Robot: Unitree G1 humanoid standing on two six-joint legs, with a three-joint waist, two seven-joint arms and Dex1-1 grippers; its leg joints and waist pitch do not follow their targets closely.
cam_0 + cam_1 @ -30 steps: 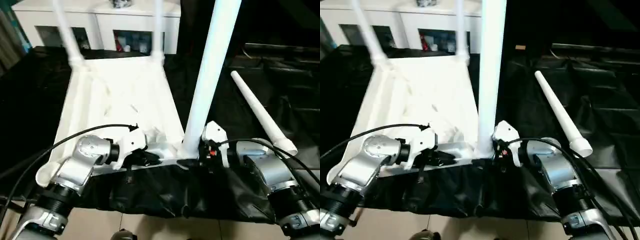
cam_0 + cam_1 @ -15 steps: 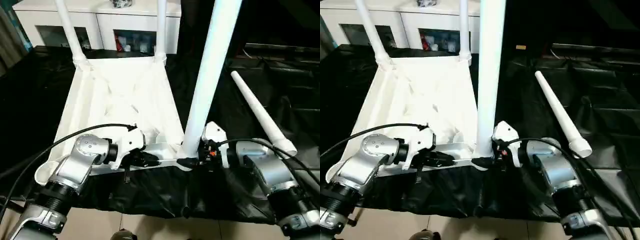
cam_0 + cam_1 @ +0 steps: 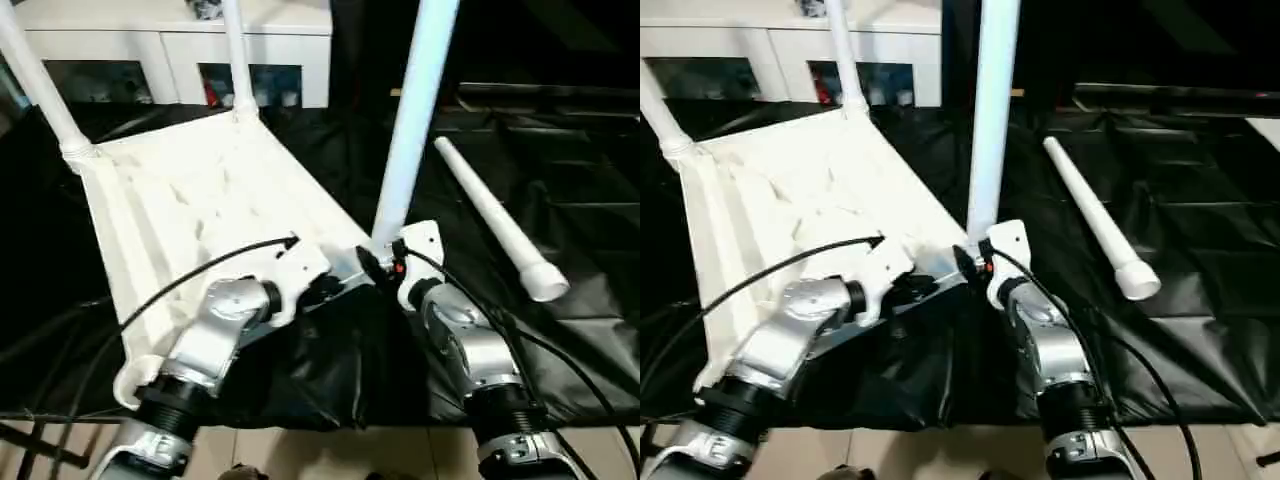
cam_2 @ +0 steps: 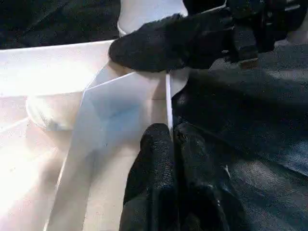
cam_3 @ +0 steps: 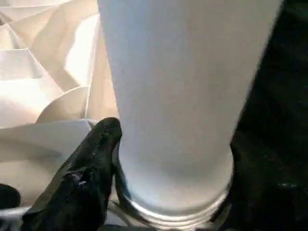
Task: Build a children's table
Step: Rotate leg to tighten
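The children's table lies upside down, its ribbed white top (image 3: pixel 190 190) on black cloth. Two legs (image 3: pixel 40 85) (image 3: pixel 237 60) stand in its far corners. A third leg (image 3: pixel 410 130) stands upright at the near right corner, with my right gripper (image 3: pixel 375 262) closed around its base; one black finger (image 5: pixel 96 154) presses the leg (image 5: pixel 183 96). My left gripper (image 3: pixel 325 288) is shut on the top's thin near rim (image 4: pixel 168 96), fingertips (image 4: pixel 159 139) together on it. A loose leg (image 3: pixel 490 215) lies on the cloth to the right.
A white glass-doored cabinet (image 3: pixel 170 50) stands behind the table. Black cloth (image 3: pixel 560 180) covers the work area, folding over its near edge above light floor tiles (image 3: pixel 300 450). Cables run along both forearms.
The view has shifted right. The table top has swung so its far end points further left, and both grippers have moved forward with the near edge, keeping their holds.
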